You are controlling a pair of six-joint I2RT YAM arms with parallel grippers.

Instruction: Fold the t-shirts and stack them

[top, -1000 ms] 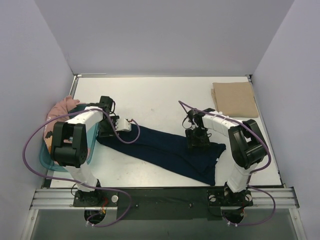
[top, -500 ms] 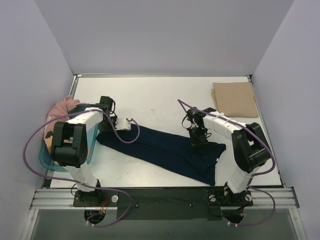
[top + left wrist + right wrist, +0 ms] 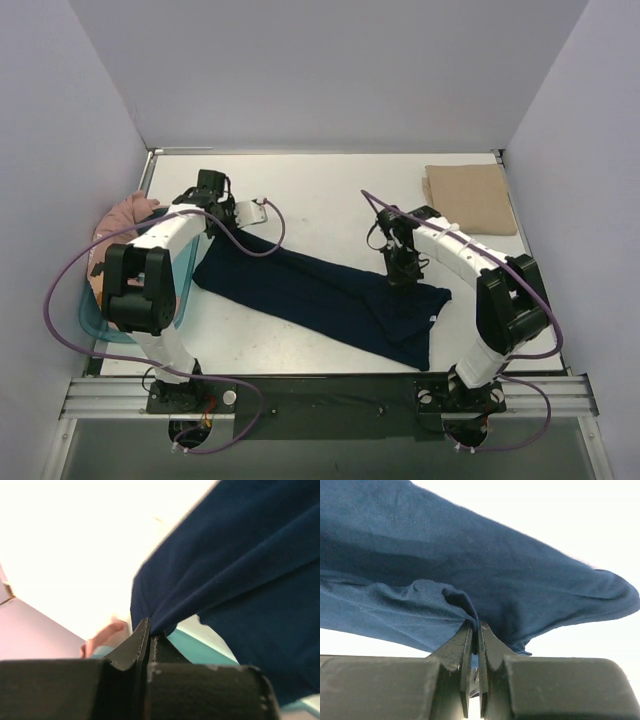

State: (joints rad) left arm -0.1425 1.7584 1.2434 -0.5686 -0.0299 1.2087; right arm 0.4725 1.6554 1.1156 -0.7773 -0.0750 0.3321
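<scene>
The navy t-shirt (image 3: 310, 292) lies stretched in a long band across the table, from the left-middle to the near right. My left gripper (image 3: 224, 226) is shut on its far-left edge; the left wrist view shows the cloth (image 3: 240, 555) pinched at the tips of that gripper (image 3: 150, 630). Over the shirt's right part, my right gripper (image 3: 401, 272) is shut on a raised fold; the right wrist view shows that navy fold (image 3: 495, 570) caught between the jaws of the gripper (image 3: 476, 627). A folded tan t-shirt (image 3: 470, 198) lies at the far right. The pink t-shirt (image 3: 122, 216) is bunched in the tub.
A teal plastic tub (image 3: 93, 322) sits at the table's left edge beside the left arm and shows under the cloth in the left wrist view (image 3: 200, 651). Purple cables loop off both arms. Walls close in the left, far and right sides.
Both grippers have gone from open to shut on the navy shirt. The left one has pulled its edge toward the far side; the right one has shifted slightly farther back.
</scene>
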